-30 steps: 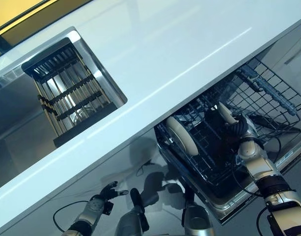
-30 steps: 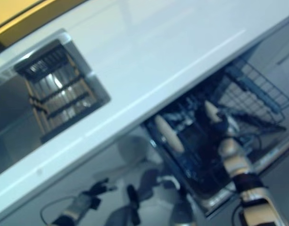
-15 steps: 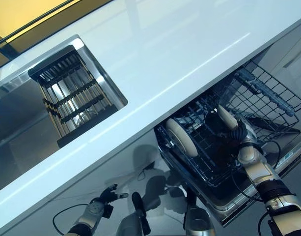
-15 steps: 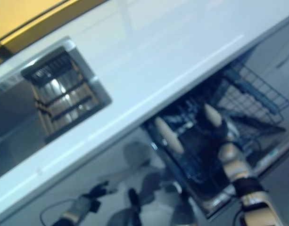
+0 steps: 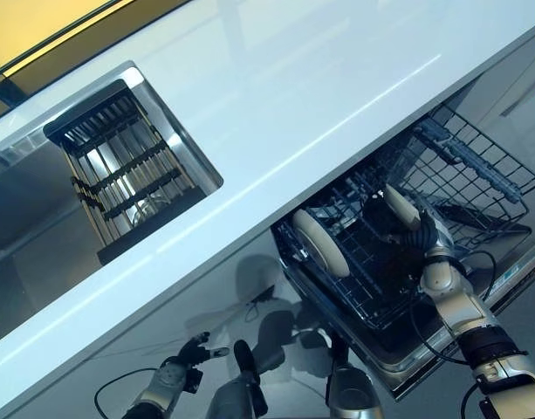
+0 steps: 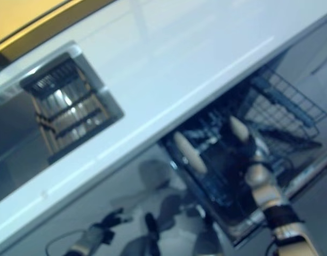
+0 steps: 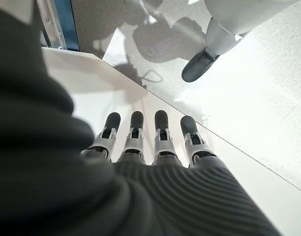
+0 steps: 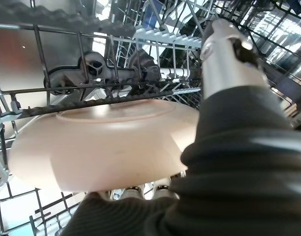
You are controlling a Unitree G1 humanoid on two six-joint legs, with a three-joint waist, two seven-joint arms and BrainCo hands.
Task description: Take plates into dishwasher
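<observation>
A cream plate [image 5: 320,243] stands on edge in the pulled-out dishwasher rack [image 5: 482,177] under the counter. A second cream plate [image 5: 401,207] stands on edge further right in the same rack. My right hand [image 5: 417,237] is open around it: in the right wrist view the thumb [image 8: 224,59] lies over the plate [image 8: 101,142] and the fingertips [image 8: 140,189] show below its rim, with rack wires right behind. My left hand [image 5: 194,353] hangs low by the cabinet front, open, fingers [image 7: 160,132] straight, holding nothing.
A long white counter [image 5: 284,96] runs across the view above the dishwasher. A steel sink [image 5: 132,166] with a slatted rack inside is set into it at the left. The wire rack's right half [image 5: 459,188] holds no dishes.
The whole view has shifted slightly. My right hand has opened, letting go of the plate at about the same spot in the rack. My left hand stays low and idle.
</observation>
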